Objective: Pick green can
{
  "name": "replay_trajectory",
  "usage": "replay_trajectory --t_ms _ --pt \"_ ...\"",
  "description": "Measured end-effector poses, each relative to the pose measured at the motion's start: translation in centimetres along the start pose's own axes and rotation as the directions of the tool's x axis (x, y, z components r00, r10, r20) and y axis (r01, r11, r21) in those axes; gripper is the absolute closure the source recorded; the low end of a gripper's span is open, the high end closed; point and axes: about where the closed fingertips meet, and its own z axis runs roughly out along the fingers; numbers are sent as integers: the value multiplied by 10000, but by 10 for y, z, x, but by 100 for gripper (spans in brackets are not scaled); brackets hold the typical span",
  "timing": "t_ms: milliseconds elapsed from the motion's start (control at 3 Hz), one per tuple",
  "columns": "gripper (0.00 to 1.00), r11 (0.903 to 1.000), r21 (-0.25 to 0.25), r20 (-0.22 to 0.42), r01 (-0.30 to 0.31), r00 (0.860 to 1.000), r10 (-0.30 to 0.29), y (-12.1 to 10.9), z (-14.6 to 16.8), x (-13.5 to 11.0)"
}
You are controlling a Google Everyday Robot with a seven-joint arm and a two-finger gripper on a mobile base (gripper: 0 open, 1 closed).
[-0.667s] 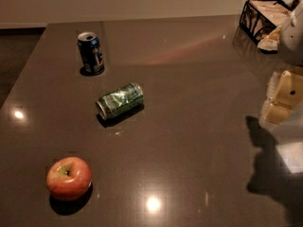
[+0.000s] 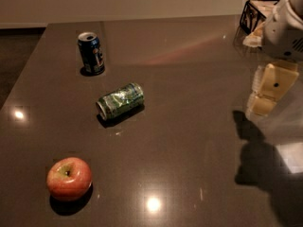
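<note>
— Where's the green can point(image 2: 120, 100)?
— I see it mid-bench point(image 2: 189, 141), lying on its side, silver end toward the lower left, long axis slanting up to the right.
— And your pincer point(image 2: 268, 91)?
— Far right, above the bench, well apart from the can. Its fingers are wide apart. I'd reach leftward.

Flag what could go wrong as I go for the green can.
The green can lies on its side, so a nudge could roll it away. The gripper hangs over the right side of the table, well apart from it; an overshooting reach might tip the upright blue can behind.
</note>
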Motion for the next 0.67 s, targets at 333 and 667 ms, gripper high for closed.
replay_trajectory --t_ms 333,667 --pt "0 9959 -296 479 850 9953 -836 -14 20 -42" --pt "0 9731 -603 1084 2222 9706 -2149 -28 54 -104"
